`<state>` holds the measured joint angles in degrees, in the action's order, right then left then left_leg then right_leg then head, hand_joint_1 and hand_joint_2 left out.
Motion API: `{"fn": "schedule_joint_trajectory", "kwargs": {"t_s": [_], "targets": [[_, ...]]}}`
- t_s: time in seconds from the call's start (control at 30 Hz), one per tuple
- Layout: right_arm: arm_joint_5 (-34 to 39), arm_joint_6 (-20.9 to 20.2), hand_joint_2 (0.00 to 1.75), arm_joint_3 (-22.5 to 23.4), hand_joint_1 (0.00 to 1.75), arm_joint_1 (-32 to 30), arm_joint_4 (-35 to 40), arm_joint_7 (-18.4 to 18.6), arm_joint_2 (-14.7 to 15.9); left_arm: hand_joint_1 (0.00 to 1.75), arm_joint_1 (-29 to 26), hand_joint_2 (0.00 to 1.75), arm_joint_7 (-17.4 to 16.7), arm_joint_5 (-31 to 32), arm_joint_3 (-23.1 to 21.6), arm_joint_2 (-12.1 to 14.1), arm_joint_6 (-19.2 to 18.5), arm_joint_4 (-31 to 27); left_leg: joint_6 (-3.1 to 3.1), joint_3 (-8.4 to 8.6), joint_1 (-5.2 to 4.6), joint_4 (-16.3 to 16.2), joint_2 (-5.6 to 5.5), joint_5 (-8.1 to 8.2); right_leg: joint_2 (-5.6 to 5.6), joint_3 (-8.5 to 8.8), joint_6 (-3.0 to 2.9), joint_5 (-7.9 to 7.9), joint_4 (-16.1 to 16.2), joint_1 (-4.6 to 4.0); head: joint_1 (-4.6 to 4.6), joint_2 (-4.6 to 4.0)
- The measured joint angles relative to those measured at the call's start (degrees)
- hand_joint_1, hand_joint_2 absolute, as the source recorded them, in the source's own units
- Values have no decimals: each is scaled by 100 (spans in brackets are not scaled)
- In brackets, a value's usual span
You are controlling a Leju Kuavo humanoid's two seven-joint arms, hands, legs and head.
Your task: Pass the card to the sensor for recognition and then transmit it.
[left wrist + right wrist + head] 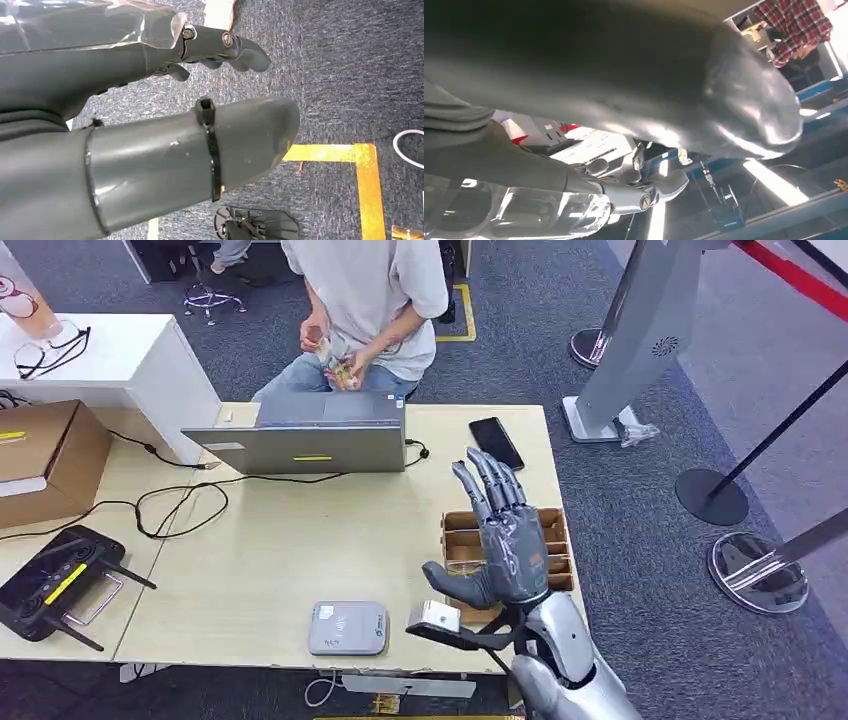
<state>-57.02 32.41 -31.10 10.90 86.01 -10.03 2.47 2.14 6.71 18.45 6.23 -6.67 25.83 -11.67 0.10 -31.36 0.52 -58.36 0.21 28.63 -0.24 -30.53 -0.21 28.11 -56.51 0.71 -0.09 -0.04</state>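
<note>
A pale wooden worktop (290,560) stands on grey carpet (640,490), carrying a laptop (300,435) and card reader (347,628). The right hand (500,540) hovers above a card box (462,540), fingers (490,485) spread, empty. The left hand (150,150) hangs over carpet, fingers loosely apart.

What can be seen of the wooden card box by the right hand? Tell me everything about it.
The wooden card box is a low, open-topped tray of brown wood, split by thin dividers into several compartments. It lies flat on the light wooden table near its right edge, below the black phone. The right hand, fingers spread and raised, is in front of its middle and hides it, so its contents cannot be made out, nor whether the hand touches it.
</note>
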Motion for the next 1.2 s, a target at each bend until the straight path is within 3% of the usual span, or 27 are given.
{"fn": "schedule_joint_trajectory", "kwargs": {"t_s": [0.47,0.5,1.2], "targets": [[2,-20,0,57,0,-74,57,-24,37,0,0,0,0,-20,7,0,0,0,0,0,0,0,1,0,1,0,0,0,0,0,0,0],[2,-20,175,57,0,-77,55,-24,37,0,0,0,0,-20,7,0,0,0,0,0,0,0,1,0,1,0,0,0,0,0,0,0],[-186,-216,175,177,0,-263,120,44,59,0,1,0,64,52,7,0,-37,0,0,0,0,0,0,0,0,0,0,0,0,0,0,0]]}}
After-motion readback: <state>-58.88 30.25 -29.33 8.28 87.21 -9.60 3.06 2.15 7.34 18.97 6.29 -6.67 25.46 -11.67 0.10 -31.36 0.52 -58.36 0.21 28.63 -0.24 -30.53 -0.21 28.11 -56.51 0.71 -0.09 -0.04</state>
